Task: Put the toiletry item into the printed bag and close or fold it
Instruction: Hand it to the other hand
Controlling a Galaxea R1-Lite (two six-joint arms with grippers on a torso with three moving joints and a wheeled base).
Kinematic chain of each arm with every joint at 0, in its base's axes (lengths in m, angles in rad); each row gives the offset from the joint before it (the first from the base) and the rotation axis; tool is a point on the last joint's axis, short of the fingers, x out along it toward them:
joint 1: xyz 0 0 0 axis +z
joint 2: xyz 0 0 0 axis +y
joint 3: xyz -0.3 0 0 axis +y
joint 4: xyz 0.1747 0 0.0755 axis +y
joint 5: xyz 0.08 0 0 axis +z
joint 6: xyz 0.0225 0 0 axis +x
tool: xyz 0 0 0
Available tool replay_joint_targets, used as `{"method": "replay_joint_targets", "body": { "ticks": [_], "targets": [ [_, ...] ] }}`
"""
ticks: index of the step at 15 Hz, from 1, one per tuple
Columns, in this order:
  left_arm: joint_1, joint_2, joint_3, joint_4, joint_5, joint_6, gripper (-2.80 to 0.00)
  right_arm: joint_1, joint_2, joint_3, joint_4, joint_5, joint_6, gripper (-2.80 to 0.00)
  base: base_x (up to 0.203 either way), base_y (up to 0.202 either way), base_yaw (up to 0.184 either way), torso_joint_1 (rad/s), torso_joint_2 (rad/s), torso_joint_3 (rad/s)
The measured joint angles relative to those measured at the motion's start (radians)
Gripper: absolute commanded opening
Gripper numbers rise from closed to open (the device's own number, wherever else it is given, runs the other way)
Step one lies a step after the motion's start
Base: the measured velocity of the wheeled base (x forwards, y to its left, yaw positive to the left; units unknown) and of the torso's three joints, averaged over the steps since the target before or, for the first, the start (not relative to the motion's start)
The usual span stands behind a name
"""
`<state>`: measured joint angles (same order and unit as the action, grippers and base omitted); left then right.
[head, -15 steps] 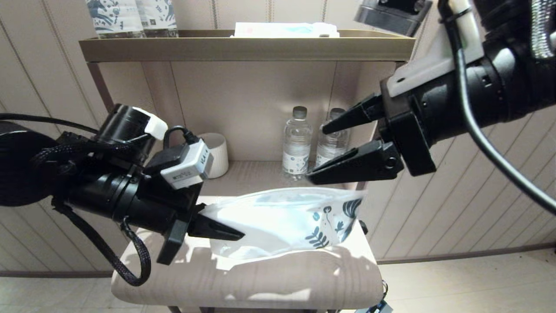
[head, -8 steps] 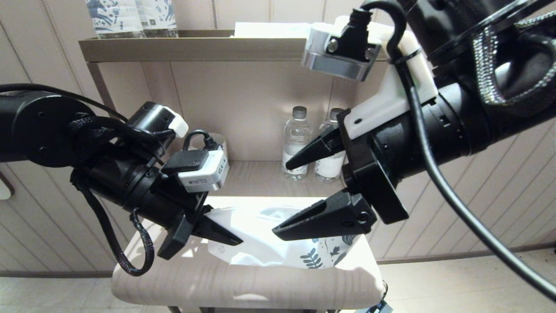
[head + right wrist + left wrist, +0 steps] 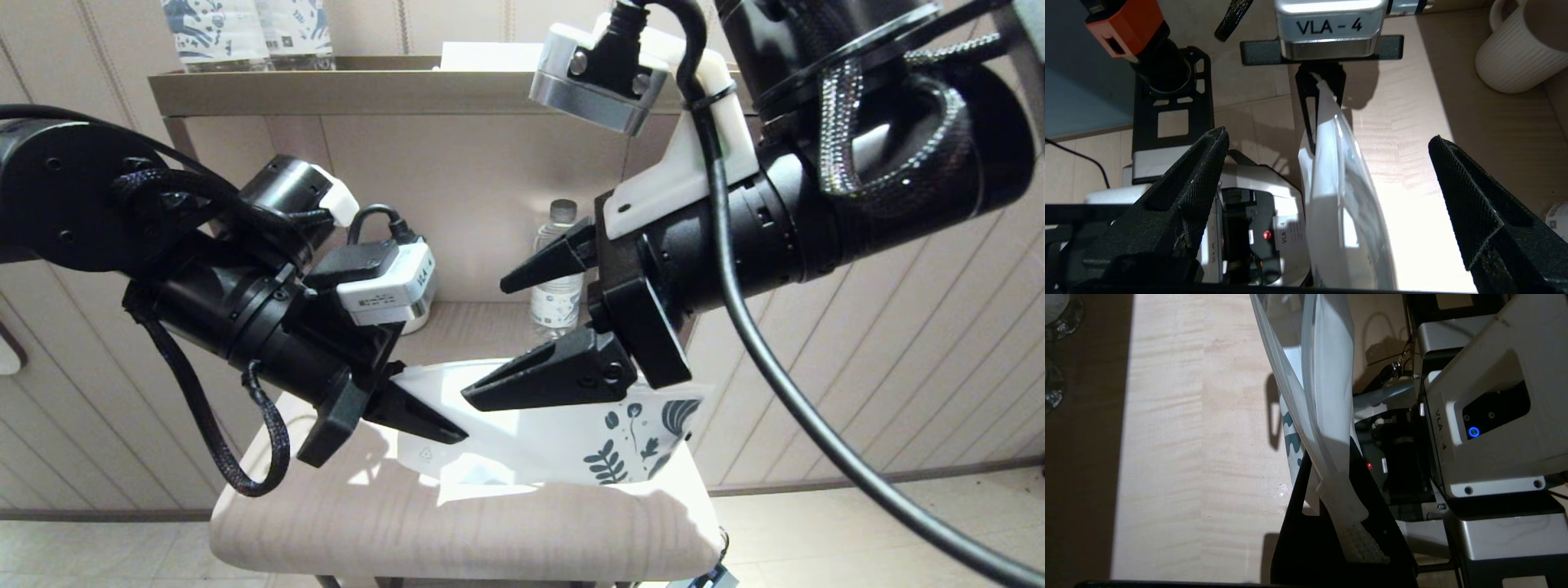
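Observation:
The printed bag [image 3: 563,445] is a frosted-white pouch with dark teal leaf prints at its right end, held edge-up just above the pale wooden table [image 3: 457,531]. My left gripper [image 3: 424,425] is shut on the bag's left end; in the left wrist view the bag's ribbed edge [image 3: 1341,496] sits clamped between the black fingers [image 3: 1294,522]. My right gripper [image 3: 486,343] stands wide open above the bag's middle. In the right wrist view the bag [image 3: 1339,196] runs between its spread fingers [image 3: 1204,163] without touching them. The toiletry item does not show.
A water bottle [image 3: 558,278] stands at the back of the lower shelf, behind my right gripper. A white ribbed mug [image 3: 1515,53] sits at the back left. The upper shelf tray [image 3: 457,86] carries patterned bottles [image 3: 245,33].
My right gripper has swung left and come down, still open, until it straddles the bag. My left gripper has risen slightly, and the bag now stands flatter and more upright.

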<state>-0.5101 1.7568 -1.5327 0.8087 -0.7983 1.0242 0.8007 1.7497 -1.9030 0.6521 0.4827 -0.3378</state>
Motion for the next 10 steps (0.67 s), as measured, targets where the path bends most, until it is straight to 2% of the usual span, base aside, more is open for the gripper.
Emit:
{"method": "replay_joint_targets", "body": {
  "ticks": [4, 7, 8, 10],
  "targets": [
    [-0.002, 0.006, -0.003, -0.003, -0.043, -0.029, -2.8, -0.001, 0.047, -0.03, -0.057, 0.001, 0.053, 0.0, 0.0, 0.0, 0.0, 0.0, 0.0, 0.0],
    [-0.002, 0.015, -0.004, -0.006, -0.067, -0.04, -2.8, 0.003, 0.079, -0.046, -0.133, 0.011, 0.153, 0.0, 0.0, 0.0, 0.0, 0.0, 0.0, 0.0],
    [-0.001, 0.018, -0.005, -0.01, -0.068, -0.04, -2.8, 0.003, 0.085, -0.046, -0.139, 0.036, 0.175, 0.0, 0.0, 0.0, 0.0, 0.0, 0.0, 0.0],
    [-0.001, 0.017, 0.013, -0.024, -0.07, -0.031, -2.8, -0.003, 0.087, -0.041, -0.123, 0.139, 0.183, 0.0, 0.0, 0.0, 0.0, 0.0, 0.0, 0.0]
  ]
}}
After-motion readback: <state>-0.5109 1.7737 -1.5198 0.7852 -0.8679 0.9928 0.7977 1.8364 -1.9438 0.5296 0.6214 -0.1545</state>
